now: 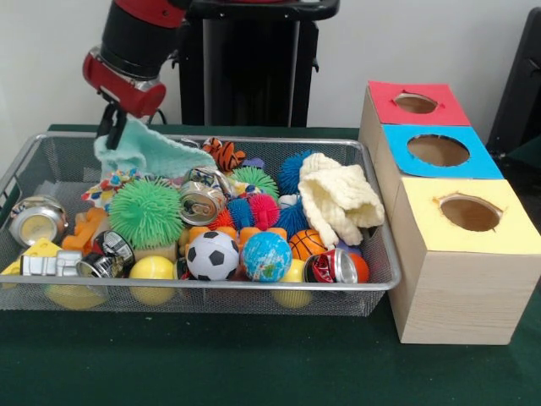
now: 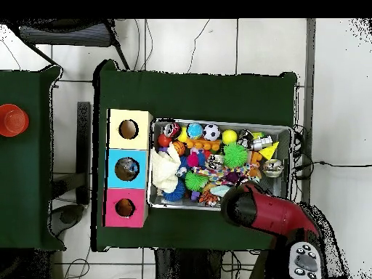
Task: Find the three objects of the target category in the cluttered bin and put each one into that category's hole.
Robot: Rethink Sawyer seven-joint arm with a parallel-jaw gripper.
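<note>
Mint-green cloth [image 1: 148, 150]: soft, light, limp, likely to drape and snag on neighbours; best pinched at a bunched fold, as now, with fingers [image 1: 110, 127] closed on its upper corner, lifting it above the cluttered bin [image 1: 51, 161]. Hangs over the bin's far end, away from the three boxes. Cream knitted cloth [image 1: 338, 199] lies draped at the box end. Green bench [image 1: 254, 364], bin central, red-topped box [image 1: 416, 103], blue-topped box [image 1: 438, 150], yellow-topped box [image 1: 469, 213] touching alongside; little spare room.
</note>
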